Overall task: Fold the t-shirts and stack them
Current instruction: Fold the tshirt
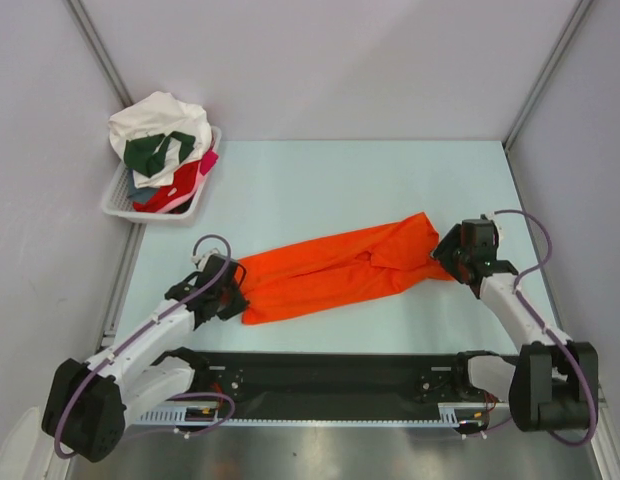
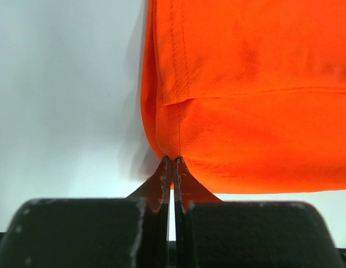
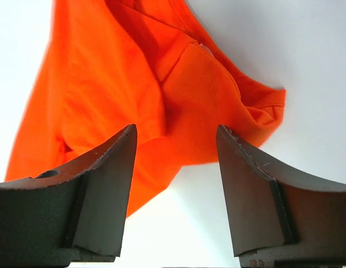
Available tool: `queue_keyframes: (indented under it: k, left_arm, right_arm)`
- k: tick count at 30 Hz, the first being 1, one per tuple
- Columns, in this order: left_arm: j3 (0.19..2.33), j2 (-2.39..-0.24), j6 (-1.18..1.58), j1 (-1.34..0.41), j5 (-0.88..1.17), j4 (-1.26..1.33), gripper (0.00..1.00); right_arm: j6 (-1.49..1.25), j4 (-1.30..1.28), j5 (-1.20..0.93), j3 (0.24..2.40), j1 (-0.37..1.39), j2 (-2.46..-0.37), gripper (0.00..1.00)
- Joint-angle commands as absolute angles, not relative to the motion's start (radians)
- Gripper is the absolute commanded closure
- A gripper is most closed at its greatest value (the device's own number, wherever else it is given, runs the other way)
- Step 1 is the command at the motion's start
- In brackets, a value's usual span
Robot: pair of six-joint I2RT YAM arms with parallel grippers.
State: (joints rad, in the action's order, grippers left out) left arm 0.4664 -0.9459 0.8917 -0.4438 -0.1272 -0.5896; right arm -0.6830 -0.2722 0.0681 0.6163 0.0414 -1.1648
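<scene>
The orange t-shirt (image 1: 340,270) was seen lying in a long, bunched and twisted band across the middle of the table (image 1: 390,180), stretched between the two arms. The other t-shirts (image 1: 160,145), white, dark green, red and pink, were heaped in the white basket (image 1: 112,203) at the far left corner. The left gripper (image 2: 173,163) was found with its jaws pressed almost together on the near-left corner of the shirt, where a hemmed edge and a seam met, so that a small pinch of cloth appeared to be held. The right gripper (image 3: 176,134) was set with its jaws spread wide just over the crumpled right end, nothing being gripped. The fabric was judged to be light, thin and limp, a fine knit that would sag, drape and slide over the smooth table rather than keep any shape. Little force would be called for, but a shallow pinch could slip off. A hold was judged best taken at a doubled hem or seamed corner, the right end being taken at its outermost corner so that the twist could be drawn flat.
</scene>
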Motion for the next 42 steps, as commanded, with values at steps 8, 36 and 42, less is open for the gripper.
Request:
queue_keyframes:
  k: [8, 36, 42]
  left_arm:
    - [0.505, -0.974, 0.779, -0.253, -0.077, -0.506, 1.0]
    - [0.506, -1.015, 0.738, -0.068, -0.048, -0.443, 1.0]
    - [0.502, -1.051, 0.732, -0.017, -0.038, -0.419, 1.0]
  right_arm:
    - [-0.79, -0.315, 0.031, 0.512, 0.028, -0.943, 0.42]
    - [-0.954, -0.261, 0.109, 0.368, 0.046, -1.048, 0.38]
    - [-0.971, -0.265, 0.178, 0.365, 0.037, -1.072, 0.38]
